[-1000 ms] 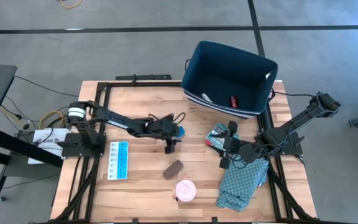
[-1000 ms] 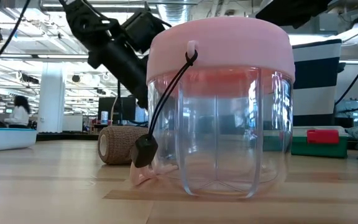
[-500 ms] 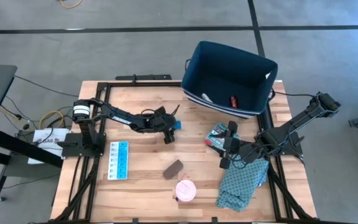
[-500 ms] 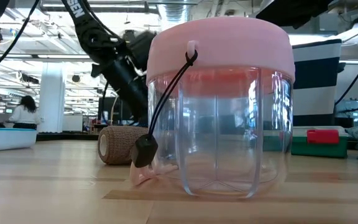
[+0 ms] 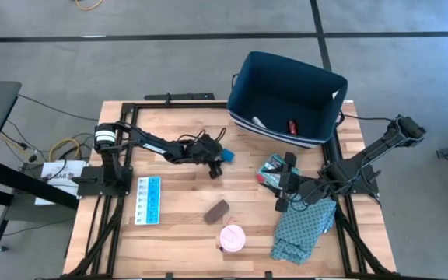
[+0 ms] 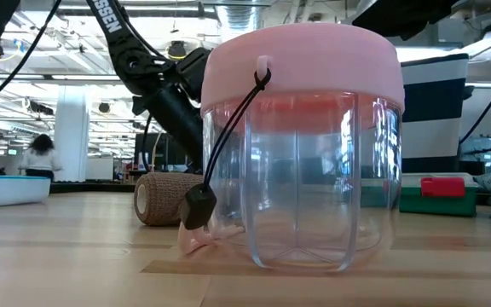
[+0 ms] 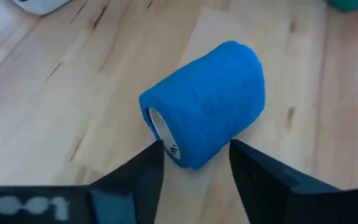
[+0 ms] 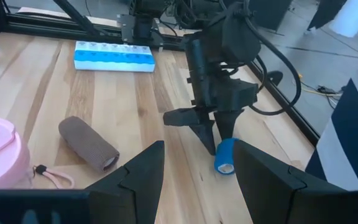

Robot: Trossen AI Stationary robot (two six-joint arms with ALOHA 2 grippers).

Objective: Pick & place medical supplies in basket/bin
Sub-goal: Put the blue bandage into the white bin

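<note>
A blue bandage roll (image 7: 207, 99) lies on its side on the table; it also shows in the high view (image 5: 229, 155). My left gripper (image 5: 217, 167) hovers just short of it, open, its fingertips framing the roll's near end in the left wrist view. My right gripper (image 5: 283, 194) is open and empty beside the green-red box (image 5: 272, 167). The navy basket (image 5: 243, 78) stands at the far right and holds a white tube (image 5: 259, 122) and a red bottle (image 5: 292, 126).
A light-blue pill organizer (image 5: 148, 200) lies at the left. A brown roll (image 5: 217, 210) and a pink-lidded clear jar (image 5: 232, 237) lie near the front. A teal patterned cloth (image 5: 306, 225) lies at the front right under the right arm.
My left gripper has drawn back from the table's middle toward the far edge and has turned toward the blue roll.
</note>
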